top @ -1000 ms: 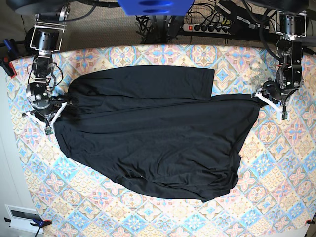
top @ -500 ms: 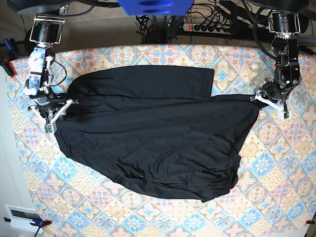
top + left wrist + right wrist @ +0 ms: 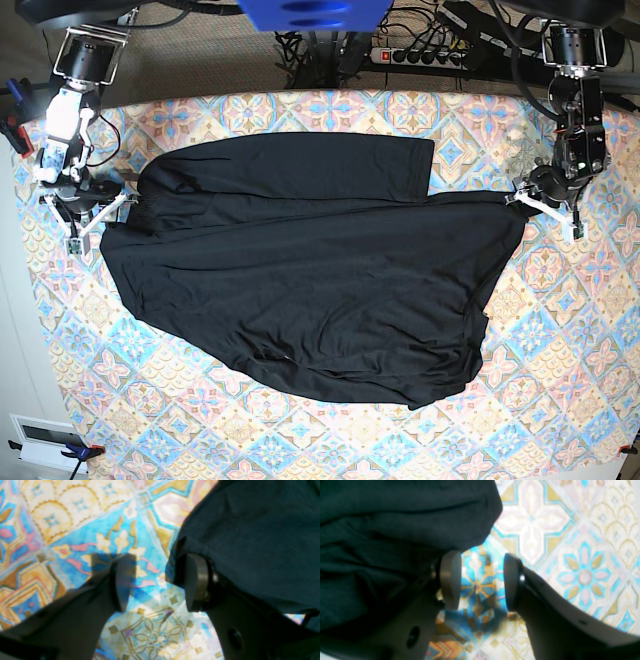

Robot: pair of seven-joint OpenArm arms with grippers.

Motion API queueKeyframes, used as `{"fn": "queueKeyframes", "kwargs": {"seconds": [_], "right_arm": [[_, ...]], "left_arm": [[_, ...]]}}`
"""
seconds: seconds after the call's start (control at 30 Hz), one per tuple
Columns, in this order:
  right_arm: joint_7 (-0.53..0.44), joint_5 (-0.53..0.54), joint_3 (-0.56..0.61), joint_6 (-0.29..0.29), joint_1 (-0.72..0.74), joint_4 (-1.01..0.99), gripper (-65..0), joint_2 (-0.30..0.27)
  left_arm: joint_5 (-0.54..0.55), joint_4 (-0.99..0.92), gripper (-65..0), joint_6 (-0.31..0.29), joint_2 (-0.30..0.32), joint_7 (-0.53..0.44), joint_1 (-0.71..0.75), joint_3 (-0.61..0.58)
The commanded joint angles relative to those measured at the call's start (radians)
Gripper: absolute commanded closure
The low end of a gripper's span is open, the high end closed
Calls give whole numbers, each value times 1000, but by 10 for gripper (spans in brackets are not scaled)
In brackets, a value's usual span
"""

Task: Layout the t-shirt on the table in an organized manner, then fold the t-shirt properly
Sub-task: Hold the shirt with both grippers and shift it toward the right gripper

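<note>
The black t-shirt (image 3: 310, 270) lies spread and creased on the table (image 3: 560, 330). Both the left gripper (image 3: 157, 582) and right gripper (image 3: 480, 577) stand released, the shirt's edge loose between the left one's jaws, only patterned cloth between the right one's, fabric just beside.

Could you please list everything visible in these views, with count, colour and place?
t-shirt: one, plain black, spread across the middle of the table, partly folded along the far side.
table: one, pastel blue, pink and yellow tile-pattern cloth, under everything.
power strip: one, dark, with cables, behind the table's far edge.
clamps: one at each near corner of the table.
left hand: one, dark fingers, open, at the shirt's edge, which is loose between the fingers.
right hand: one, dark fingers, open, beside the shirt's opposite edge.
</note>
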State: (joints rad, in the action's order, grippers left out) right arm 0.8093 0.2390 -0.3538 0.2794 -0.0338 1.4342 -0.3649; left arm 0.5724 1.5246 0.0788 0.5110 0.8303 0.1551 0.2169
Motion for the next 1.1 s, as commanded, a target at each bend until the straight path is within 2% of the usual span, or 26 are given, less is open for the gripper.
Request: {"fn": "queueKeyframes", "kwargs": {"seconds": [0.0,0.13,0.4,0.57,1.07], "right_arm": [[-18,3,-4,-2,15,-8,-260,0],[-26,3,-4,-2,28,-86,-262,13],[-47,3,-4,-2,104,-115,-262,23],[-47,3,-4,57,104,-108,-263,42],[-43,3,0,60,104,-83,-263,76]], "left_arm": [[1,15,-328,-1,10,-15,-12,9],[1,15,-328,-1,7,-15,-12,9],[1,15,-328,-1,5,-15,-12,9],[1,15,-328,-1,5,-15,-12,9],[1,15,-328,-1,5,-15,-12,9]]}}
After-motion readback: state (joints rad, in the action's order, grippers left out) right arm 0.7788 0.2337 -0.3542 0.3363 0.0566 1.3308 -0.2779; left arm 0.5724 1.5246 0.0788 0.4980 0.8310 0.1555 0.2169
